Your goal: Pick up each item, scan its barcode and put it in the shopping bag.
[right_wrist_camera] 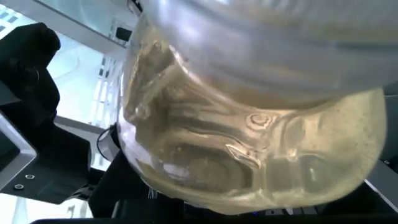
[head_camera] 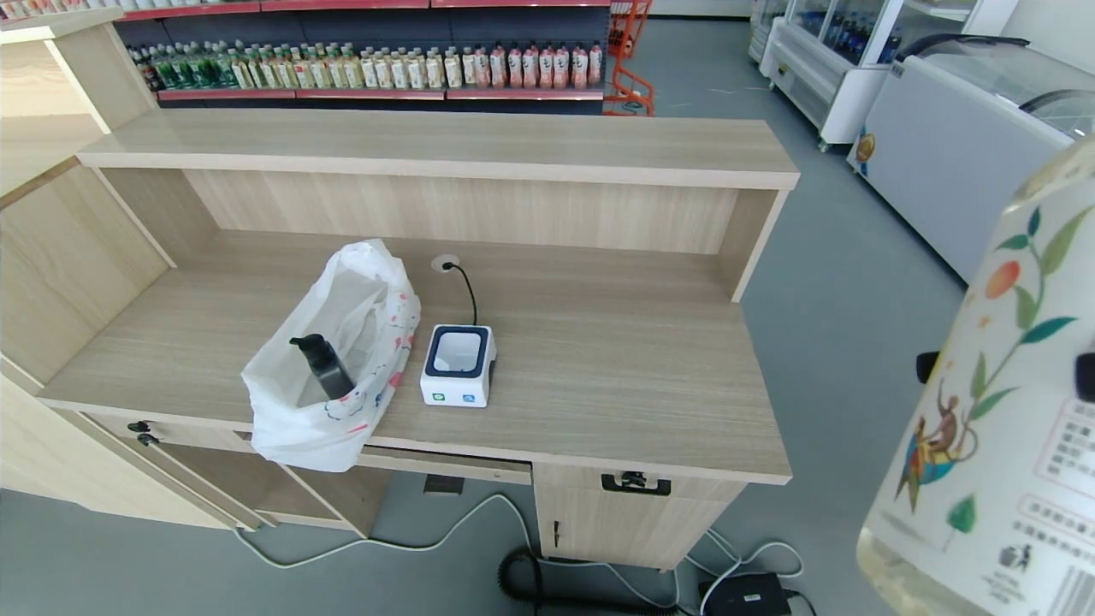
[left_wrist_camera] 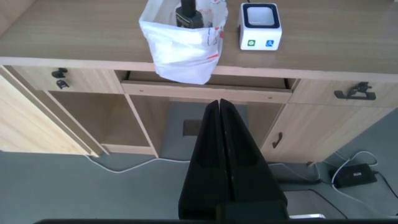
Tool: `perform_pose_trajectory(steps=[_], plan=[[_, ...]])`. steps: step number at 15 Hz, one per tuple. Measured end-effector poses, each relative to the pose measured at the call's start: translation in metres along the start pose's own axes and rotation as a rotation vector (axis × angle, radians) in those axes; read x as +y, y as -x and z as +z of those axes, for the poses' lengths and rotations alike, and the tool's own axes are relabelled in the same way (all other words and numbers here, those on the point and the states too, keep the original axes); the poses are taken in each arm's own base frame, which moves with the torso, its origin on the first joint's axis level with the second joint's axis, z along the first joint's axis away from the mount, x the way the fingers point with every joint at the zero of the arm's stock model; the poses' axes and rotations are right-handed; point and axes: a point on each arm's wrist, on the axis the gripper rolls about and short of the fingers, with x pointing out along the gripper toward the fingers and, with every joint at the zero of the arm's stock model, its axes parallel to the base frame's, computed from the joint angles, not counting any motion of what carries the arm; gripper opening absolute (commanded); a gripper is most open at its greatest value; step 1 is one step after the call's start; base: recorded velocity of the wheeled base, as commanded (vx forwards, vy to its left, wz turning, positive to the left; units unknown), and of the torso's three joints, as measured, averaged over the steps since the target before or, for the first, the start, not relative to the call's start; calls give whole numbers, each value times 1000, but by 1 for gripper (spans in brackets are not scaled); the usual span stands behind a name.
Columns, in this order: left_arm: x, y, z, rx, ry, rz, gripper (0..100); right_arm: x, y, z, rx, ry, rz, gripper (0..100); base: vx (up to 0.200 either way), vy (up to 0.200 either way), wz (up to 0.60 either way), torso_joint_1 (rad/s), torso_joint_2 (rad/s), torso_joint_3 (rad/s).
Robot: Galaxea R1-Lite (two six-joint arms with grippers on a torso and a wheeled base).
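Right claw (head_camera: 1006,371) clamps a bottle (head_camera: 984,496) of pale liquid, held off the tabletop's (head_camera: 616,376) right end. Left claw (left_wrist_camera: 222,134), pinched together, hangs before the tabletop's front edge. Scanner (head_camera: 459,364) sits just beside the bag (head_camera: 282,411), which contains a pump bottle (head_camera: 323,368).

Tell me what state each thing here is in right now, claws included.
Shopping bag: open, standing on the counter.
Black pump bottle: inside the bag, tilted.
Scanner: on the counter, cable attached.
Drink bottle: gripped in the right claw, held up.
Left claw: shut, empty.
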Motion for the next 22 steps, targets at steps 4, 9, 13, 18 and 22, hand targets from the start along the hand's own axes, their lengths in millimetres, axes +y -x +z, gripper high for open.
perform_pose_trajectory(steps=[4,9,13,18,22], plan=[[0,0,0,0,0,0,0,11,1,3,26,5,42,0,0,0,0,0,0,0],[0,0,0,0,0,0,0,13,1,2,28,7,48,0,0,0,0,0,0,0],[0,0,0,0,0,0,0,12,1,2,28,8,45,0,0,0,0,0,0,0],[0,0,0,0,0,0,0,9,1,1,24,78,24,0,0,0,0,0,0,0],[0,0,0,0,0,0,0,-21,3,0,-30,431,-403,0,0,0,0,0,0,0]])
